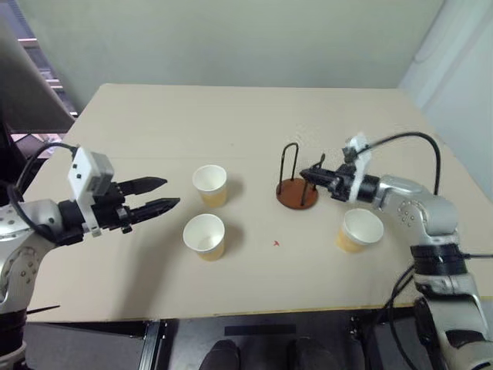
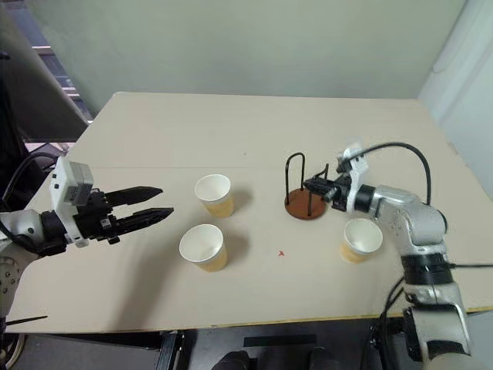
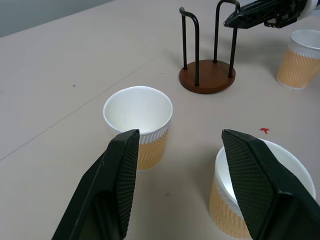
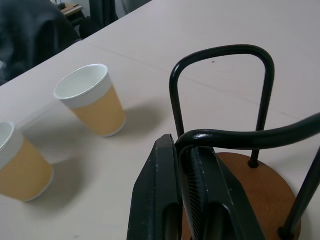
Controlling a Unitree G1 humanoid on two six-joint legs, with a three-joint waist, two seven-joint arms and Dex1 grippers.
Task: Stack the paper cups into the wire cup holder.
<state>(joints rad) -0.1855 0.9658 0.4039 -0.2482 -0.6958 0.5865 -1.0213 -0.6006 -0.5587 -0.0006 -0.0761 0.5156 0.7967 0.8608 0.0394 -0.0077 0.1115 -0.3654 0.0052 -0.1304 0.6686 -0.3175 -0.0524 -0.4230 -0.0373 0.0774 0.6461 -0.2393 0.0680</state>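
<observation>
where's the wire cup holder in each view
Left eye: wire cup holder right of centre, right gripper shut on its near loop.
Right eye: holder right of centre.
Left wrist: holder beyond both near cups.
Right wrist: holder close up, a loop pinched between the fingers.
Shared landmark: rust-brown disc base.

Bare lab room, beige table (image 1: 154, 123)

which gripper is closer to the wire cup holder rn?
Right. The right gripper is shut on a wire loop of the wire cup holder. The left gripper hangs open across the table, beyond two paper cups.
</observation>
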